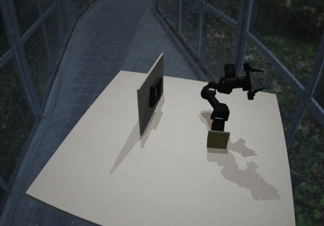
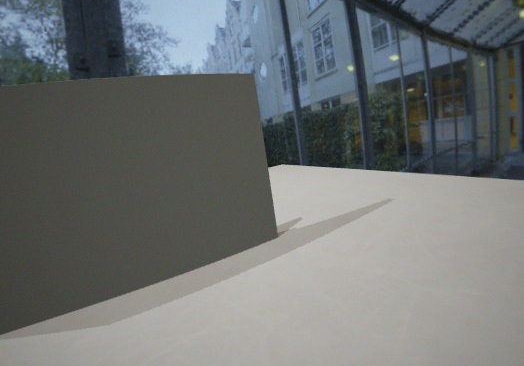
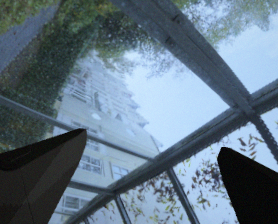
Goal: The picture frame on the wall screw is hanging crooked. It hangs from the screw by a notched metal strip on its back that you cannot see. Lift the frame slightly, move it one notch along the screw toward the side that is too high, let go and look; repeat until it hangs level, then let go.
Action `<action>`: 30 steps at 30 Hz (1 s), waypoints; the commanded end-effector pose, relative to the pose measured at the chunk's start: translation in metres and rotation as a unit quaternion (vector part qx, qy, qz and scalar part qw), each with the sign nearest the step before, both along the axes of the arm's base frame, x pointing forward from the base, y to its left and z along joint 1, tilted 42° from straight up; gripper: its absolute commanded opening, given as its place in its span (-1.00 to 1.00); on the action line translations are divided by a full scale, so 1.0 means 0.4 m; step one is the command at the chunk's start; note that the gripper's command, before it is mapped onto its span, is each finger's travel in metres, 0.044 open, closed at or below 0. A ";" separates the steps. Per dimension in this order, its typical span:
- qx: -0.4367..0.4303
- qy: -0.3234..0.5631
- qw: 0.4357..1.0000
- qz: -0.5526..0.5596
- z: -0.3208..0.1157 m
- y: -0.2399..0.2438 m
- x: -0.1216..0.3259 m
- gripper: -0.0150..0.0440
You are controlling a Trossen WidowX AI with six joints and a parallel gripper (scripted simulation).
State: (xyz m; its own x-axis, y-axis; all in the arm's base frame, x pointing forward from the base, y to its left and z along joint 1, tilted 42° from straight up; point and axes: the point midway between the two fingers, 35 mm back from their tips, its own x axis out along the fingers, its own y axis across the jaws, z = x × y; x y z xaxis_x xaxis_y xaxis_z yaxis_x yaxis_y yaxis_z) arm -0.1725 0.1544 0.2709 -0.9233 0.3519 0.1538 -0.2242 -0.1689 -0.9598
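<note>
The dark picture frame hangs on the front face of the grey upright wall panel in the top view. It is seen from a steep side angle, so its tilt cannot be judged. The screw and the notched strip are hidden. The exterior view shows only the panel's back, which hides the frame. My gripper is open and empty, with its fingers wide apart. It is raised above the table and points away from the panel, far to the right of the frame in the top view.
The pale table carries the panel and the arm. The arm's base stands by an olive-brown block. The panel's free side edges and top edge stand up from the table. Shadows of the arm and panel lie on the table.
</note>
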 end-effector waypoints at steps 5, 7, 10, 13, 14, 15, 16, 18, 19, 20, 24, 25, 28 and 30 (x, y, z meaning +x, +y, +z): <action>-0.091 0.050 0.989 -0.108 0.006 0.086 0.090 0.42; -0.137 0.087 0.972 -0.167 0.009 0.125 0.150 0.39; -0.195 0.154 0.935 -0.252 0.013 0.169 0.248 0.39; -0.226 0.224 0.889 -0.329 0.020 0.193 0.351 0.39; -0.233 0.249 0.871 -0.352 0.022 0.197 0.386 0.39; -0.239 0.275 0.853 -0.375 0.024 0.198 0.421 0.39; -0.245 0.301 0.833 -0.395 0.025 0.197 0.455 0.39; -0.256 0.355 0.790 -0.429 0.026 0.190 0.519 0.39; -0.259 0.382 0.768 -0.445 0.026 0.184 0.551 0.39; -0.260 0.410 0.744 -0.459 0.027 0.175 0.583 0.39; -0.246 0.530 0.636 -0.505 0.028 0.119 0.711 0.39; -0.237 0.559 0.608 -0.512 0.028 0.100 0.741 0.39; -0.199 0.644 0.521 -0.524 0.028 0.031 0.822 0.39; -0.164 0.696 0.464 -0.523 0.028 -0.022 0.867 0.39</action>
State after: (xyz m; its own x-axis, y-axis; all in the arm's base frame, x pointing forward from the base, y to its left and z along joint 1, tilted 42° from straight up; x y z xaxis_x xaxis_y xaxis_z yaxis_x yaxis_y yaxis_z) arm 0.1523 0.1722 0.2781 0.5594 0.8197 0.1231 -0.8274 0.5433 0.1421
